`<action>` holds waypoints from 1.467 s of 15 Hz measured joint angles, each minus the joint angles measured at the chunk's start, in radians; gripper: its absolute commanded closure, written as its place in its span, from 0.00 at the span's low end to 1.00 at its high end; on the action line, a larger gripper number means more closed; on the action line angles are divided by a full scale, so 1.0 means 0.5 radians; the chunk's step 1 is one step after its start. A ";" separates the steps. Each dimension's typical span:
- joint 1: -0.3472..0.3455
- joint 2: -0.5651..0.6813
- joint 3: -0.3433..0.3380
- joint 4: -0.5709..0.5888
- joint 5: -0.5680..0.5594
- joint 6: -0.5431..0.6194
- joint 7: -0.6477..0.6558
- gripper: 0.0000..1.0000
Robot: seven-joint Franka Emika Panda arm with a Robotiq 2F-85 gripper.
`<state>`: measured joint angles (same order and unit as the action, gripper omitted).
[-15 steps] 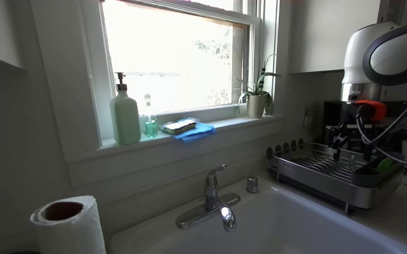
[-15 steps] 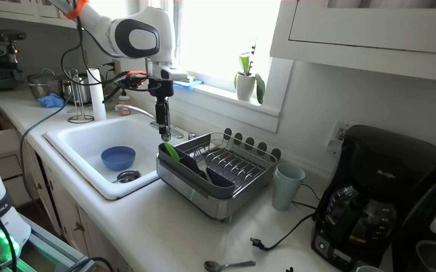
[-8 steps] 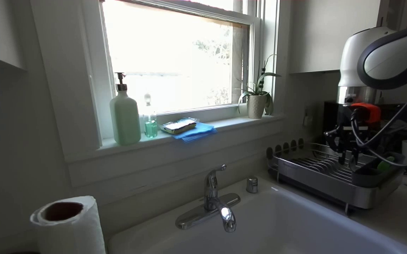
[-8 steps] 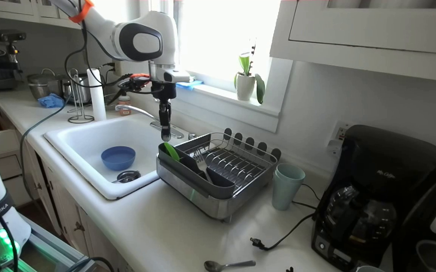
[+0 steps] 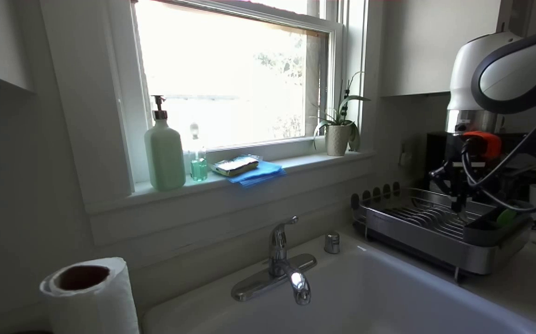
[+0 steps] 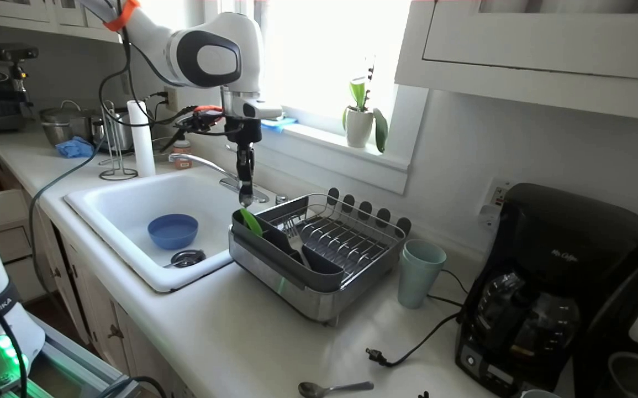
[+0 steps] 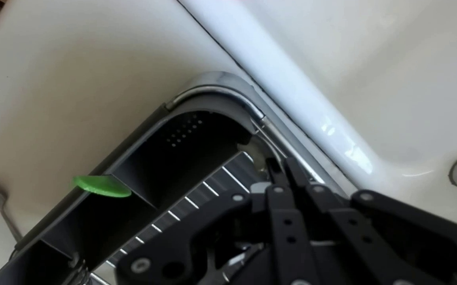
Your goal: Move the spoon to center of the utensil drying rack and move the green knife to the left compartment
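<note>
The gripper (image 7: 281, 164) stands with its fingers nearly together, seemingly pinching the edge of the spoon (image 7: 256, 153), whose bowl shows right at the fingertips; the handle is hidden below. The step in hand looks to be lifting it out near the end compartment (image 7: 181, 166). Fingers on a thin, curved bowl invite pivoting, so a slow, straight rise seems best until the handle clears, then a level move to the middle compartment (image 7: 97, 221), lowering handle first and letting go only once it is inside. The green knife (image 7: 102, 186) lies near that path, apart from the gripper, leaning at the outer rim of the holder (image 6: 274, 256) close to a divider (image 7: 144, 194); on which side its foot stands I cannot tell, so pass above it.

Beneath the gripper, the utensil drying rack (image 6: 266, 282) has a smooth silver wall with rounded corners, and slender wire in rows. Its dark grey holder looks matte, probably plastic, with small holes dotting its inside nearest the gripper. The spoon's bowl looks metallic and rounded; the green knife is slim, tapered and glossy
</note>
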<state>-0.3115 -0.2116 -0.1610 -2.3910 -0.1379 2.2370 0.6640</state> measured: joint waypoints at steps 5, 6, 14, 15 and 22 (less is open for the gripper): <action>-0.008 -0.129 -0.037 0.006 -0.001 -0.017 -0.024 0.99; -0.016 -0.174 -0.040 0.007 -0.001 -0.024 -0.032 0.99; -0.140 -0.541 -0.047 0.017 -0.002 -0.070 -0.102 0.99; -0.159 -0.565 -0.048 0.018 -0.002 -0.070 -0.105 0.99; -0.258 -0.568 -0.079 -0.012 -0.002 -0.078 -0.155 0.99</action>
<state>-0.4406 -0.4958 -0.2005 -2.3969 -0.1391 2.1982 0.5864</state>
